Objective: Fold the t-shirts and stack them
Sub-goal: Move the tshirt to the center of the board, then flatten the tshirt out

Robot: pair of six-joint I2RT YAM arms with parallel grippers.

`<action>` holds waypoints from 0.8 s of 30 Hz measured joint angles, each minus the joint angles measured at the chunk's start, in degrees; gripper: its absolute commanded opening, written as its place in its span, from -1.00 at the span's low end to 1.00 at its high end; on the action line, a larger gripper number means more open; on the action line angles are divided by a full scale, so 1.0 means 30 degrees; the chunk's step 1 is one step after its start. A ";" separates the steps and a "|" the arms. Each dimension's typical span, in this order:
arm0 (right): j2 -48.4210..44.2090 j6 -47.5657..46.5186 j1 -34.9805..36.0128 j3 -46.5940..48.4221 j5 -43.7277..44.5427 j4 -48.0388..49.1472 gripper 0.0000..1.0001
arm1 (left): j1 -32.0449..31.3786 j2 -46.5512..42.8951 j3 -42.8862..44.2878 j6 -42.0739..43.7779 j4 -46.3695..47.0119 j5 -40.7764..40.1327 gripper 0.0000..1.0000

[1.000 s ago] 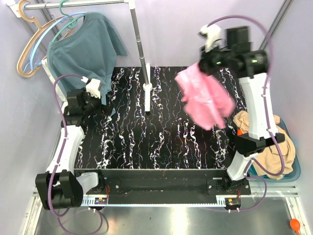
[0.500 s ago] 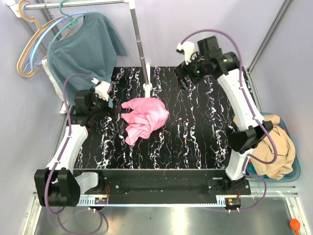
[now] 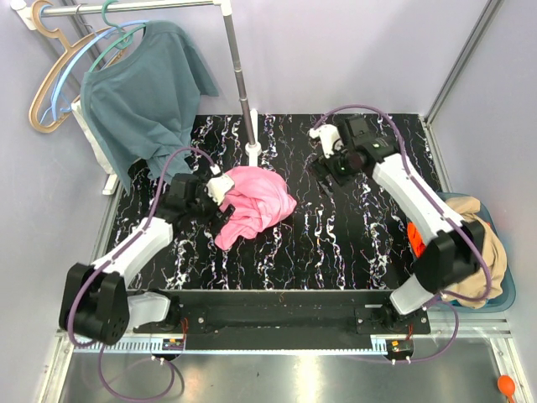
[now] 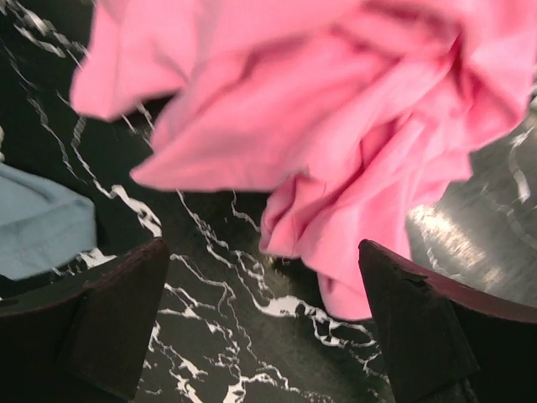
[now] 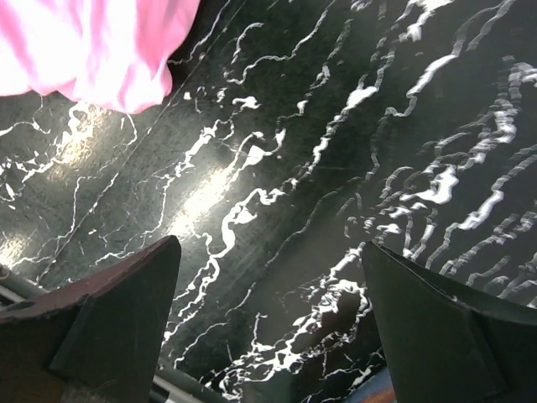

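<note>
The pink t-shirt lies in a crumpled heap across the upper part of the view, its folds loose and its lower edge drooping onto the black, white-veined table. The left gripper stands spread wide just short of the heap, one dark finger in each lower corner, nothing between them. At the left edge lies pale blue cloth, perhaps a hem; it is blurred.

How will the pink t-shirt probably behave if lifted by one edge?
Probably floppy: the pink t-shirt lies crumpled in loose folds, so it should droop and hang. Pushed, it would likely bunch up on the marbled table rather than slide whole.
</note>
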 measured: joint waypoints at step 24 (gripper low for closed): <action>-0.2776 -0.0036 0.0000 -0.4466 0.1275 0.2237 0.96 | -0.0102 0.3934 -0.0707 0.1413 -0.1479 0.0976 0.36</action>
